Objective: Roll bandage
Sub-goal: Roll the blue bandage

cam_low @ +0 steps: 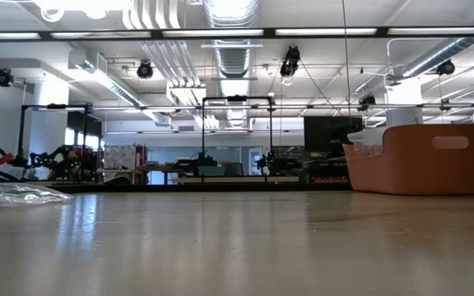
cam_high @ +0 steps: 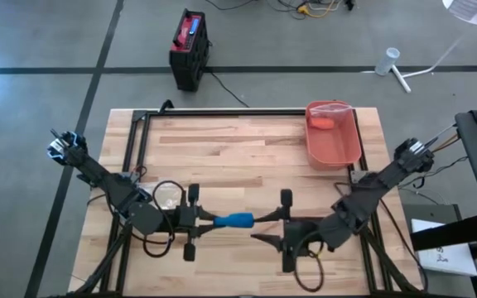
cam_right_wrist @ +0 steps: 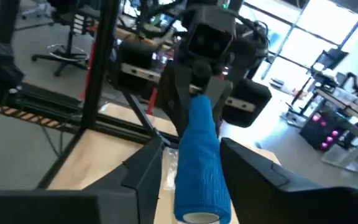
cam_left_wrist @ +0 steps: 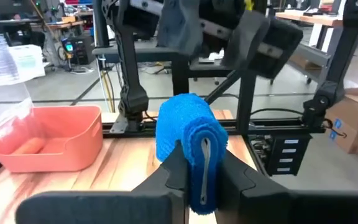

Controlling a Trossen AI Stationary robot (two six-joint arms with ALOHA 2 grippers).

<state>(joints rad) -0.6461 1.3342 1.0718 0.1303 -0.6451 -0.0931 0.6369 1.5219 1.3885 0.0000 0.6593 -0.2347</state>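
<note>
The high camera looked straight down on the whole table [cam_high: 247, 157], the low one sat at tabletop level facing the room, and each wrist camera peered close — from opposite ends — at the blue bandage roll [cam_left_wrist: 188, 146], with the orange bin [cam_high: 334, 136] shared by three views.

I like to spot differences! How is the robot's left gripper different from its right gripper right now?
The left gripper is squeezed shut on the blue bandage roll; the right gripper has its fingers apart around the roll's other end. The left gripper reaches in from the table's left side, the right gripper from the right side. Both are dark two-finger grippers meeting at the same roll above the wooden table.
</note>
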